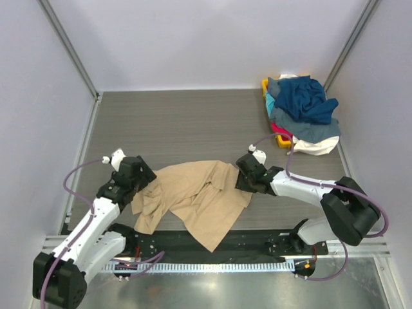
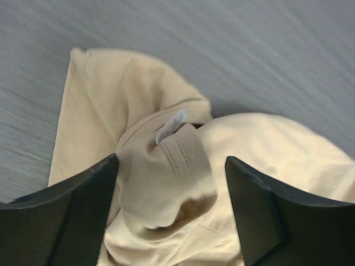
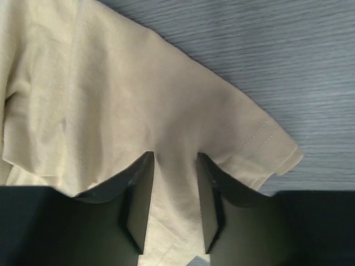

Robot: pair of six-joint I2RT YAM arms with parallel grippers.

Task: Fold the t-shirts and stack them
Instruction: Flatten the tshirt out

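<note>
Barely begun, by the look of it: nothing folded, nothing stacked. At lower centre of the top view, crumpled on the bench (image 1: 161,116), just the tan t-shirt (image 1: 193,196). At its left edge, the left claw (image 2: 171,188) spread wide either side of the bunched collar (image 2: 180,158), gripping nothing. At its right edge, the right claw (image 3: 175,188) still closing over the sleeve (image 3: 233,127) near the hem. Heaped at upper right, well apart, the pile of other t-shirts (image 1: 302,112), navy, grey-blue and white, untouched. Left to do, probably: flattening and folding this one, then the whole pile.
</note>
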